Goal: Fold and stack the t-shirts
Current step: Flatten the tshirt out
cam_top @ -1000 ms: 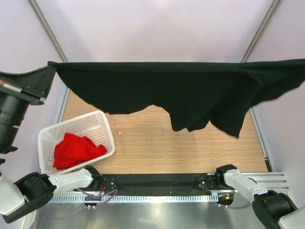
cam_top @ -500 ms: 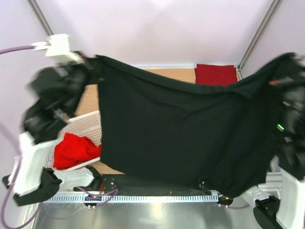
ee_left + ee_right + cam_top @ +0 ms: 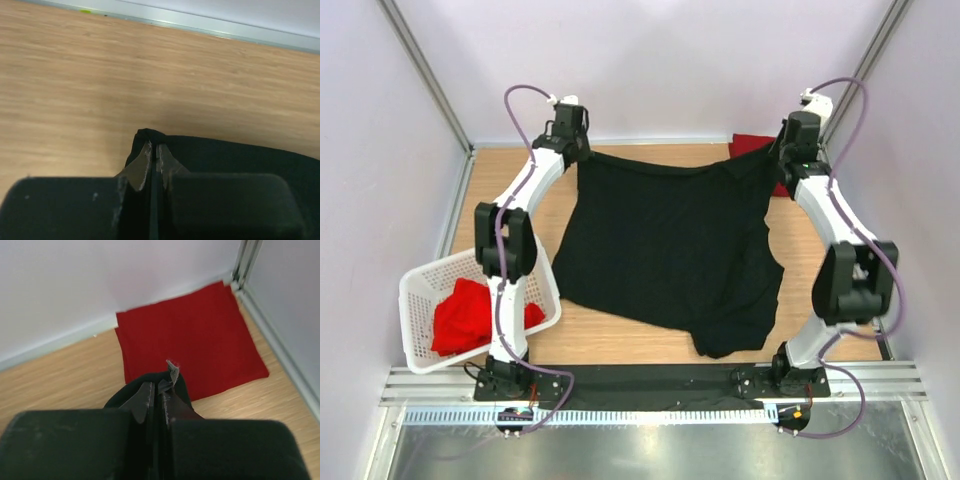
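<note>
The black t-shirt (image 3: 665,250) lies spread over the middle of the table, its far edge stretched between both arms. My left gripper (image 3: 582,152) is shut on the shirt's far left corner (image 3: 147,136), well above the wood. My right gripper (image 3: 778,160) is shut on the far right corner (image 3: 150,380). A folded red t-shirt (image 3: 190,342) lies flat in the far right corner of the table (image 3: 752,146), partly behind the right arm. A crumpled red t-shirt (image 3: 470,315) sits in the white basket (image 3: 415,290).
The basket stands at the near left, beside the left arm's base. Metal frame posts (image 3: 425,75) rise at both far corners, and a grey rail (image 3: 200,27) runs along the table's far edge. Bare wood (image 3: 620,335) shows near the front.
Both arms swung from high and near the camera out to the table's far edge, carrying the black t-shirt from hanging in the air down onto the table.
</note>
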You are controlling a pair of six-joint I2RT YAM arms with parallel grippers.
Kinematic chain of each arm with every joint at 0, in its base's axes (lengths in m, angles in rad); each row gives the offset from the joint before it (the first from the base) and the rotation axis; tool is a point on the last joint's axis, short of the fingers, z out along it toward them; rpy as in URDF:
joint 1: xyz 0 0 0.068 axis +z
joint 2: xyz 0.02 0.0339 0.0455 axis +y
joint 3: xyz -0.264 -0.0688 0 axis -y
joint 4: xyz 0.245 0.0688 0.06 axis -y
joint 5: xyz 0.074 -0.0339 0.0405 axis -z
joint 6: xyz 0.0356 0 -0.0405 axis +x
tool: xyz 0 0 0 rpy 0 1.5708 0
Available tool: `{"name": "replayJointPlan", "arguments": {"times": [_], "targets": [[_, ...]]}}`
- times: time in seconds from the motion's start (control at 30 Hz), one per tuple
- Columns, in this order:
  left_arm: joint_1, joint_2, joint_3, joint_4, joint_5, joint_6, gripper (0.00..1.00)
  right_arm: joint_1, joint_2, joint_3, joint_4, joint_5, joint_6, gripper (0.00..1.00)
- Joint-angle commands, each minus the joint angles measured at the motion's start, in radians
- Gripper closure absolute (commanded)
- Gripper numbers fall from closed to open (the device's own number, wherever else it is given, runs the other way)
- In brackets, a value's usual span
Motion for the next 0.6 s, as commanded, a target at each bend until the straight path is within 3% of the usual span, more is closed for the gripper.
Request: {"name": "replayJointPlan", "arguments": {"times": [0.0, 0.23, 0.57], "targets": [[0.033, 0.114, 0.176, 0.023, 0.084, -0.031, 1.0, -0.022, 0.131, 0.127, 0.122, -0.114, 0.066, 0.99], [0.1, 0.277, 0.318, 0.012, 0.137, -0.034, 1.0, -0.022, 0.301, 0.242, 0.092, -0.176, 0.084, 0.99], [0.172, 0.262, 0.307, 0.042, 0.197, -0.121, 1.0, -0.057, 0.22, 0.197, 0.041, -0.12, 0.113, 0.99]]}}
